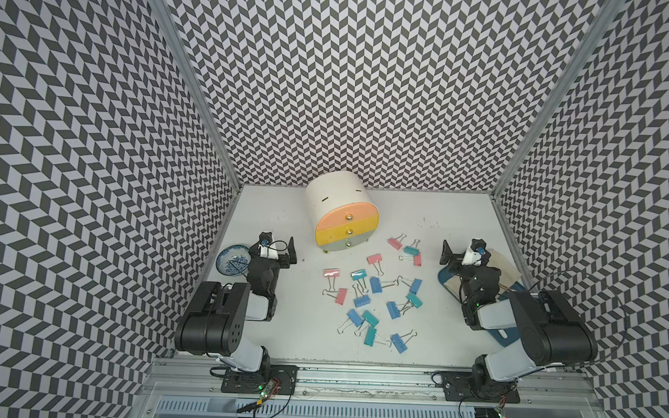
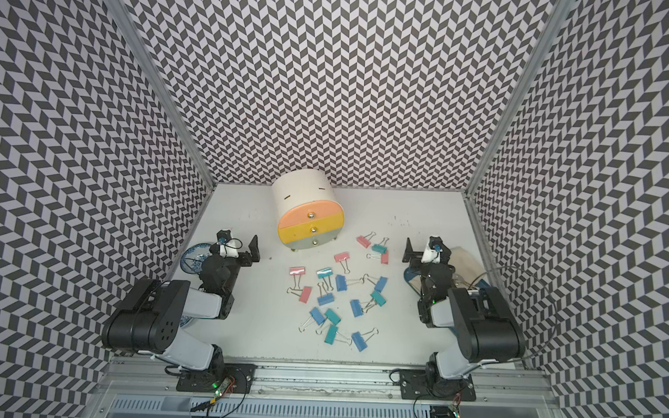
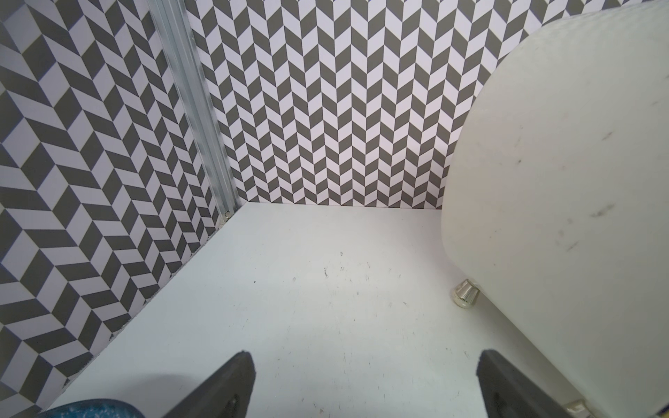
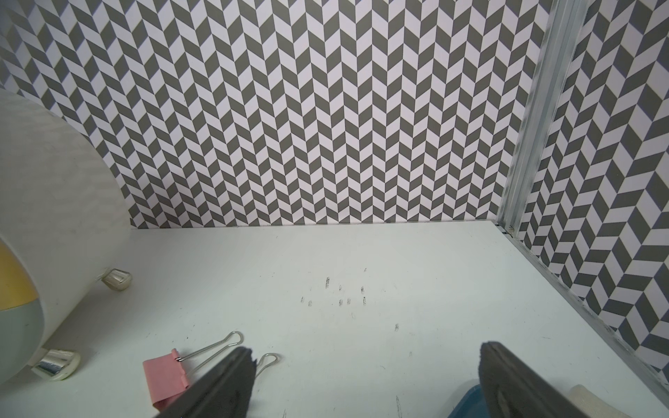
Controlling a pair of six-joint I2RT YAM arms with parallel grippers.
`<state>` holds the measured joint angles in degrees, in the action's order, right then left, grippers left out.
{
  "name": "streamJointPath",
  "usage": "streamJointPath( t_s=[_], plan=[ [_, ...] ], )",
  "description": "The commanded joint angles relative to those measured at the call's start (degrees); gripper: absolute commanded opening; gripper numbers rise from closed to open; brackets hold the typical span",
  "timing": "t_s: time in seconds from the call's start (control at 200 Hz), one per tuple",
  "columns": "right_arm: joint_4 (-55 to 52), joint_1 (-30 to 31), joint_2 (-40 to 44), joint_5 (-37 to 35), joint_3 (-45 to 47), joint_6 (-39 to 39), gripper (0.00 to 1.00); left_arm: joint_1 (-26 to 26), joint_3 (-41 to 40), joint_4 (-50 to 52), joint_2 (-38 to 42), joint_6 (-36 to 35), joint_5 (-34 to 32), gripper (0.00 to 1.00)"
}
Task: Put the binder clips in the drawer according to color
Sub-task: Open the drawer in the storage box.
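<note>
I'm looking down at the binder clips [image 1: 375, 285], which are lying scattered on the white table [image 1: 435, 347] in front of the drawer unit [image 1: 337, 200], between the two arms. Pink, teal and blue bodies are mixed together, and several wire handles are crossing, so I'm not counting them with confidence. The unit's peach, yellow and pale fronts are all sitting shut, hiding whatever is inside.

The left gripper [image 3: 365, 380] is hanging with its jaws spread wide over bare table beside the unit's white wall, pinching nothing. Only the finger ends are showing at the edge of its wrist view. A blue-patterned dish [image 1: 231, 260] is half covered by that arm.

The right gripper [image 4: 365, 376] is likewise standing wide apart and empty. One finger [image 4: 231, 380] is overlapping a pink clip [image 4: 164, 376] in the wrist view, covering part of the handles. Under the right arm something flat and blue [image 1: 506, 336] is poking out, possibly a tray or board, with a pale sheet [image 1: 503, 261] on it; the arm is blocking most of it.
</note>
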<state>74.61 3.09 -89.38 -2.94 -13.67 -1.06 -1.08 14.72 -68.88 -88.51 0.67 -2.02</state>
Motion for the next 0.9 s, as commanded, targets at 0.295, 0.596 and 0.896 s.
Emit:
streamJointPath(
  t_s=[0.295, 0.596, 0.896],
  plan=[
    [-9.68, -0.28, 18.93, -12.77, 2.68, 8.28, 0.99, -0.57, 7.96, 23.59, 12.02, 5.97, -9.71, 1.0],
    [-57.39, -4.83, 33.7, -6.79, -14.22, 37.65, 0.99, -0.62, 20.55, 60.2, 27.29, 24.96, -16.72, 1.0],
    [-61.18, -5.79, 33.95, 22.71, -17.54, 45.64, 0.81, -0.41, 28.9, 76.01, 32.1, 38.07, 6.43, 0.78]
  ],
)
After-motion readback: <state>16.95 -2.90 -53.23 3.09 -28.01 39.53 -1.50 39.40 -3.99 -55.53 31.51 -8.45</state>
